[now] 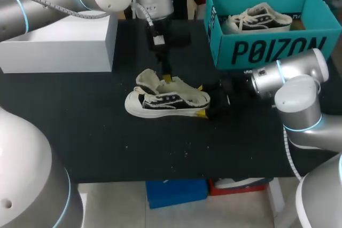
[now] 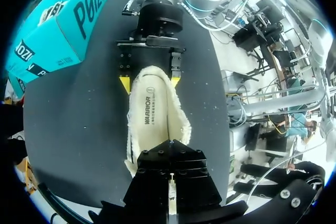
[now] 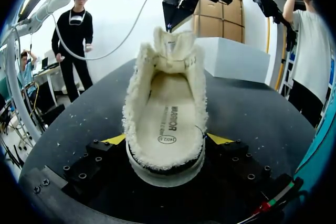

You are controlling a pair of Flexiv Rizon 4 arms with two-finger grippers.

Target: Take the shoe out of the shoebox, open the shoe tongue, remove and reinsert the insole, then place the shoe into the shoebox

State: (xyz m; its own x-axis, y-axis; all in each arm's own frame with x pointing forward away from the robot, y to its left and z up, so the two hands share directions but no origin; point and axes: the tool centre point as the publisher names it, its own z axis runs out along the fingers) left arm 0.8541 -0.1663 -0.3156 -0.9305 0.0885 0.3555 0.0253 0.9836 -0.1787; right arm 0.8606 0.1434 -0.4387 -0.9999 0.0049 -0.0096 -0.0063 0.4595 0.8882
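Whether the left tool (image 1: 164, 74) is gripping cannot be told; the tongue (image 3: 169, 39) beneath it should be held upright. The shoe (image 1: 166, 101), lying mid-surface, is clamped at the heel by the right tool (image 3: 169, 139), so the insole (image 3: 167, 113) can be drawn out.

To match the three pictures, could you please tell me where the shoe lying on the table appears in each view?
Head view: shoe in the middle of the table, lower left of the teal shoebox.
Left wrist view: shoe straight ahead of the left hand, insole up.
Right wrist view: shoe between the right hand's fingers, heel nearest.
Shared landmark: the right hand's yellow tips flanking the heel, in all three.
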